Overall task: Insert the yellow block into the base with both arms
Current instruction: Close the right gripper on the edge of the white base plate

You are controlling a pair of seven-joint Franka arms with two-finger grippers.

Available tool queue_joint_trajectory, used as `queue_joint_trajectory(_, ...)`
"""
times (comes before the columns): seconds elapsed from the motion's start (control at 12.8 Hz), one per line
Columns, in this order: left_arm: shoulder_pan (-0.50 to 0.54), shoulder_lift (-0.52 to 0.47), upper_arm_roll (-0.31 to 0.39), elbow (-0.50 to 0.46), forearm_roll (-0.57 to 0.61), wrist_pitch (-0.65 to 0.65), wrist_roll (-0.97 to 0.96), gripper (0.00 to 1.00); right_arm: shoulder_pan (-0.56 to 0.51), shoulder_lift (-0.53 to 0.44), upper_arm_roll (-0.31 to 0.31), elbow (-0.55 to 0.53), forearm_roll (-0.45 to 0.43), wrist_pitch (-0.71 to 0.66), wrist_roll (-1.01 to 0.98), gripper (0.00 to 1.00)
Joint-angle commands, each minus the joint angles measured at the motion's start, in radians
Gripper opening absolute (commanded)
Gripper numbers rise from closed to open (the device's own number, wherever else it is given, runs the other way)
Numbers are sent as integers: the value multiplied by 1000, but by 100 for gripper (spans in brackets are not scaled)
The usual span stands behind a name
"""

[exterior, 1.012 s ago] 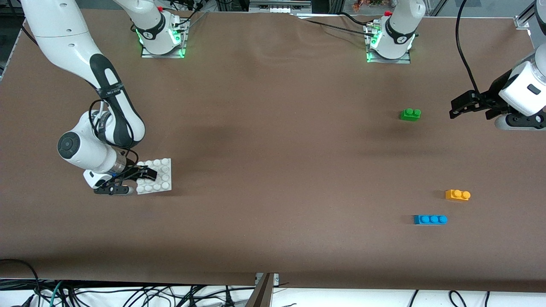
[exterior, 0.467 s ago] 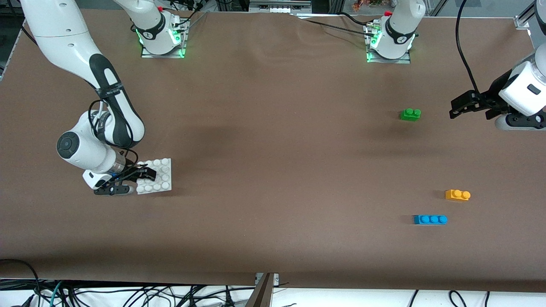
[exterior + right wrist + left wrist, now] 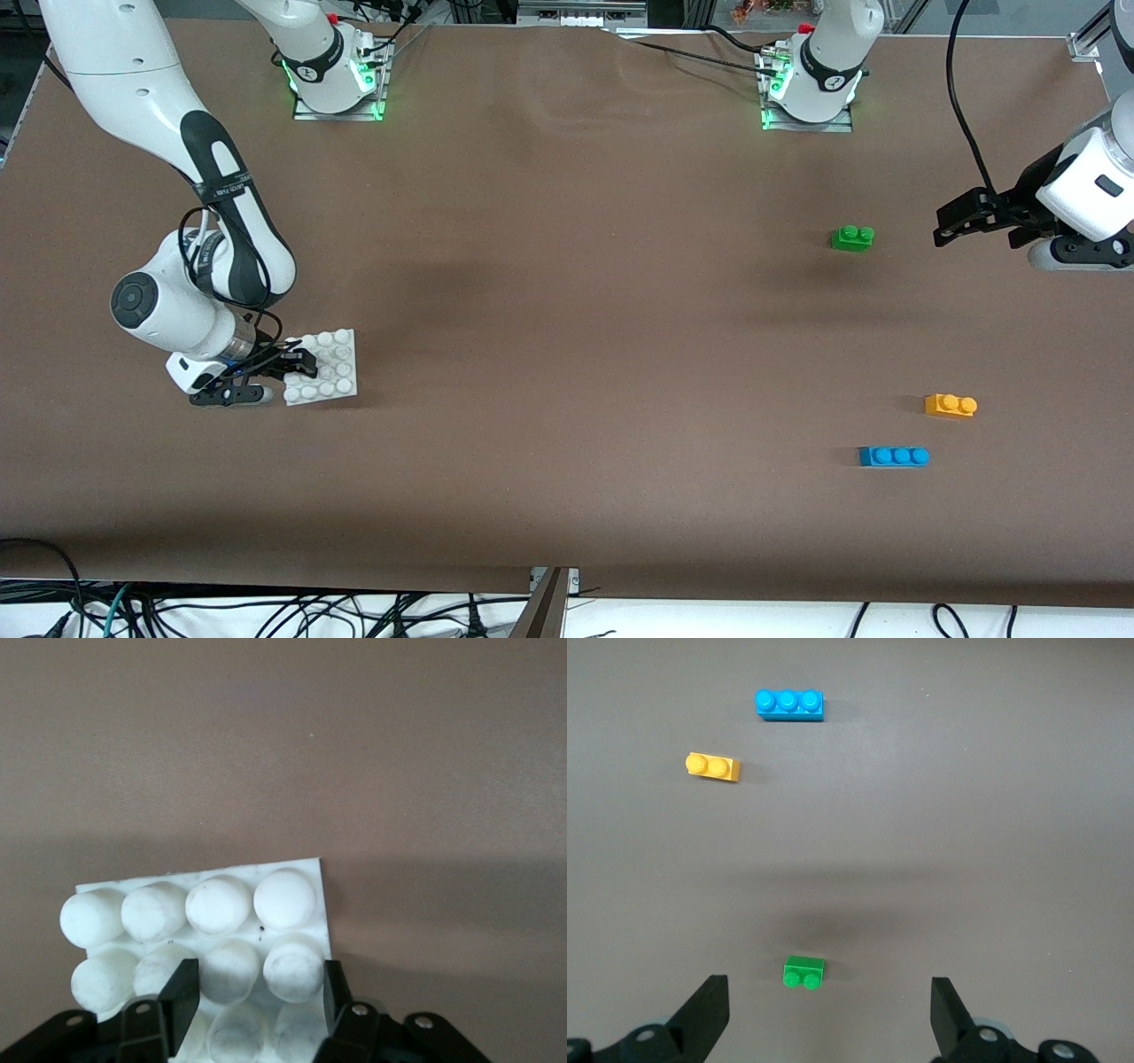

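The white studded base [image 3: 335, 365] lies flat on the table at the right arm's end. My right gripper [image 3: 297, 367] is shut on the base's edge. In the right wrist view one finger [image 3: 182, 992] sits between stud rows of the base [image 3: 221, 904] and the other against its side. The yellow block [image 3: 951, 405] rests on the table on the left arm's side, and shows again in the left wrist view [image 3: 713, 767]. My left gripper [image 3: 952, 226] hangs open above the table beside the green brick, with nothing between its fingers [image 3: 828, 1014].
A green two-stud brick [image 3: 852, 237] [image 3: 804, 972] lies farther from the front camera than the yellow block. A blue three-stud brick [image 3: 894, 455] [image 3: 789, 703] lies nearer than it. Brown cloth covers the table; cables hang past its front edge.
My right gripper's fingers have closed in on the base, and that arm's wrist has shifted slightly. The left arm and the bricks have not moved.
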Motion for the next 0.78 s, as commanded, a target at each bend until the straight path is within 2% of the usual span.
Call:
queue_joint_trajectory(0.0, 2, -5, 2, 6, -5, -15, 25, 100, -7, 39, 3, 7, 16, 37, -24, 55)
queue_joint_trajectory(0.31, 2, -5, 2, 6, -5, -15, 25, 100, 4, 42, 3, 7, 16, 47, -16, 55)
queue_joint_trajectory(0.7, 2, -5, 2, 6, -5, -15, 25, 100, 31, 91, 9, 7, 17, 148, -3, 55)
